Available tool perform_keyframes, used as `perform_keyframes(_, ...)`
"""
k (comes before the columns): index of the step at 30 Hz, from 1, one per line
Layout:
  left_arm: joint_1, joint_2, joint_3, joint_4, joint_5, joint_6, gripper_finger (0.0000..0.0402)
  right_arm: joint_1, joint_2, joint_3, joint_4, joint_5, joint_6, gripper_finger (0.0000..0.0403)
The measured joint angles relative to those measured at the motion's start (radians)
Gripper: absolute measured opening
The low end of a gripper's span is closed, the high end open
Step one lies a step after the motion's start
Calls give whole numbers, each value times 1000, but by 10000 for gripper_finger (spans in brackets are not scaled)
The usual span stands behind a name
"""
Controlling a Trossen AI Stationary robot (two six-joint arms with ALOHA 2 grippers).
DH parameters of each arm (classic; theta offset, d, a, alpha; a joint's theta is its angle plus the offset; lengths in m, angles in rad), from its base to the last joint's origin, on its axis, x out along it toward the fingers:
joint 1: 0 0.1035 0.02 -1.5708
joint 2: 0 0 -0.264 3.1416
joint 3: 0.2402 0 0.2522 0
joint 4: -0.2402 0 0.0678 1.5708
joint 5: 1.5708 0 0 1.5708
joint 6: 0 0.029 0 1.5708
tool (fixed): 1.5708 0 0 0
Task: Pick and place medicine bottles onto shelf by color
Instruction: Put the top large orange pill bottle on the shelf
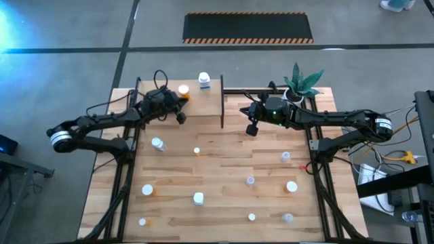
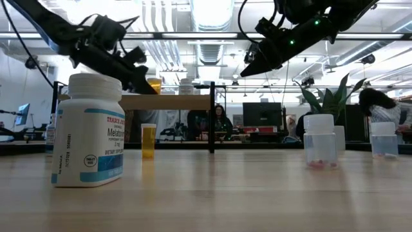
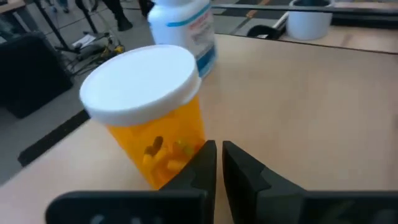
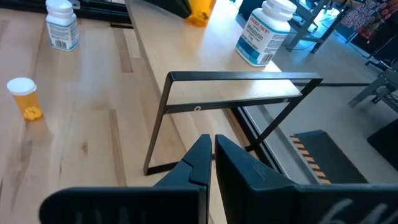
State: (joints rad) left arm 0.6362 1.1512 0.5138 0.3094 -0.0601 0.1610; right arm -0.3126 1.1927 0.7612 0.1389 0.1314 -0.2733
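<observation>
The wooden shelf (image 1: pixel 203 108) stands at the table's far left, with a dark divider (image 1: pixel 222 102) at its right end. An orange bottle (image 1: pixel 183 90) and a white labelled bottle (image 1: pixel 204 81) stand on it. My left gripper (image 1: pixel 178 97) is shut over the shelf's left part. In the left wrist view, its fingertips (image 3: pixel 219 155) are right beside the base of the orange bottle (image 3: pixel 155 118), which leans, and the white bottle (image 3: pixel 186 31) is behind. My right gripper (image 1: pixel 248 110) is shut and empty, above the table just right of the shelf's end frame (image 4: pixel 236 78). My left gripper comes at the orange bottle slanting down from the table's left. One shut finger (image 3: pixel 202 163) lies against or just in front of the bottle's lower wall (image 3: pixel 177 155). I cannot tell whether it touches. The bottle stands on the shelf board (image 3: pixel 298 112).
Several small bottles stand scattered on the tabletop, among them a clear one (image 1: pixel 157 144), an orange one (image 1: pixel 196 150) and a white one (image 1: pixel 198 198). A potted plant (image 1: pixel 298 85) stands at the far right. People sit in the room beyond (image 2: pixel 219 122).
</observation>
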Motion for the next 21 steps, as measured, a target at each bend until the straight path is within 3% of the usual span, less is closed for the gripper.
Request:
perform_keyframes(7, 8, 54, 73, -40, 2, 31, 10, 0, 0, 0, 0, 0, -12, 13)
perform_keyframes(15, 7, 18, 181, -369, -26, 30, 10, -3, 0, 0, -1, 0, -33, 13)
perform_keyframes(21, 10, 35, 182, -366, -64, 29, 10, -13, 0, 0, 0, 0, -34, 13)
